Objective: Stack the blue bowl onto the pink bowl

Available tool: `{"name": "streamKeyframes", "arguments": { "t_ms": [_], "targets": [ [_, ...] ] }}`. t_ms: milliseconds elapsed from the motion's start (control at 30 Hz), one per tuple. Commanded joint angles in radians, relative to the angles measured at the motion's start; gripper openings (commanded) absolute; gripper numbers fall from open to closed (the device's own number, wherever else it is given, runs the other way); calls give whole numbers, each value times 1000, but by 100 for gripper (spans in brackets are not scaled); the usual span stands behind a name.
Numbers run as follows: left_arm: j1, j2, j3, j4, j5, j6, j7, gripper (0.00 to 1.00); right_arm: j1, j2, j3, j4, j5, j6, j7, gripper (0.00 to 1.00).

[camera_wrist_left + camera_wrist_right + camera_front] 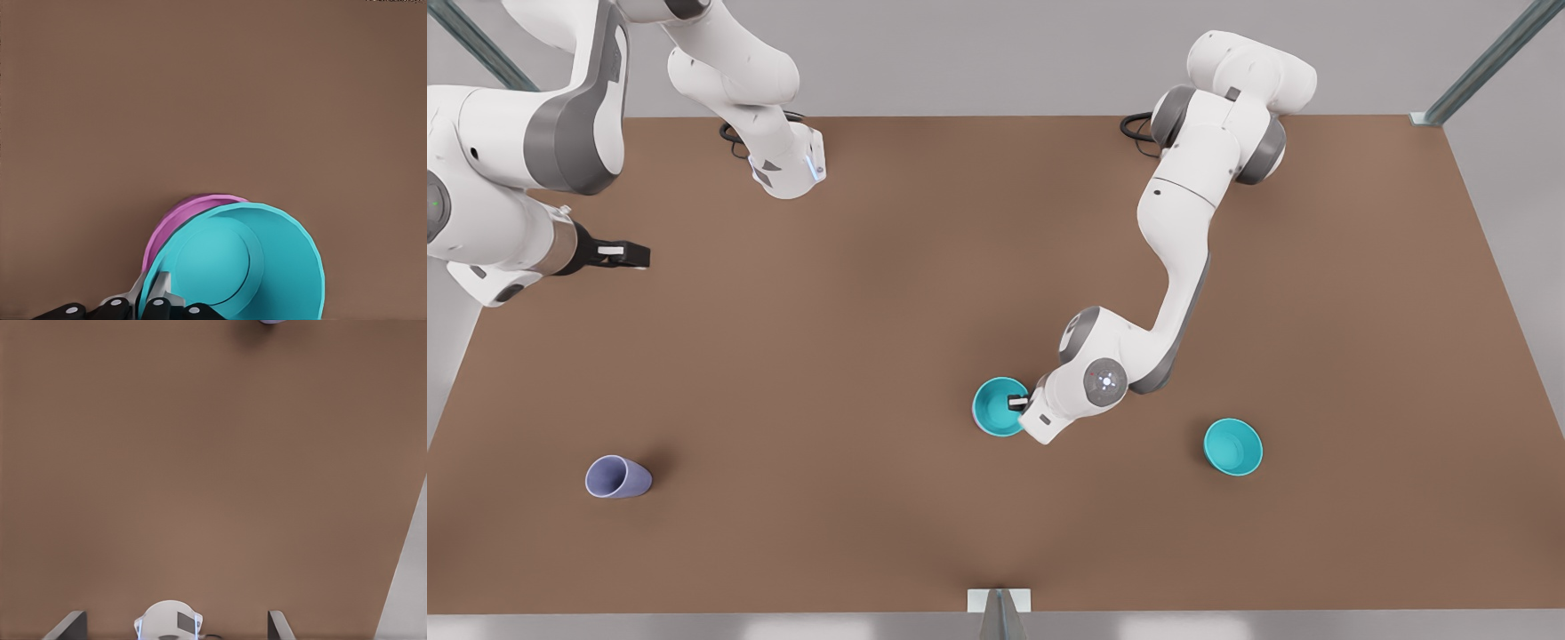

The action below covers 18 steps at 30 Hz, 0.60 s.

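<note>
Stacking: round turquoise plastic blue bowl (250,263) sits over the round magenta plastic pink bowl (175,223), at about 6 o'clock on the brown counter (871,356).
Left tool (1021,402): clamped on the blue bowl's rim.
Right tool (633,255): waiting at 10 o'clock; fingers apart.
Handling: probably light, stiff, slick; the thin rim seems the best hold.
Second teal bowl (1232,446): 4 o'clock.
Writing: none readable.

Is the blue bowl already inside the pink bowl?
Yes. The blue bowl sits nested in the pink bowl, whose rim shows behind it; the left claw grips its rim.
</note>
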Motion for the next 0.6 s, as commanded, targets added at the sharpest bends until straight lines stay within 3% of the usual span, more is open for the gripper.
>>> {"name": "streamKeyframes", "arguments": {
  "t_ms": [0,167,233,333,367,400,467,533,567],
  "targets": [
    [0,-1,0,-1,-2,-2,-217,21,0,0,1,0,1,0,-11,100],
    [-9,1,0,-2,-2,4,-223,21,2,1,-1,0,-4,0,-11,100],
    [-9,1,0,-2,-2,3,-221,100,2,0,1,0,-4,6,-11,100],
    [-5,-82,21,-45,36,-134,-205,100,-2,-2,1,-7,-1,7,-10,100],
    [0,-240,118,-129,77,-302,-142,100,-2,0,1,-7,1,7,-11,100],
    [-2,-356,231,-105,120,-544,-44,100,-2,0,1,-7,-1,7,-11,100],
    [0,-533,323,-47,269,-832,241,100,-2,-4,1,-7,1,7,-11,100],
    [3,-577,414,5,274,-954,392,100,-2,-7,1,-6,1,13,-11,100],
    [78,-606,384,13,274,-976,395,100,-2,-8,1,-6,1,15,-11,100]
  ]
}}
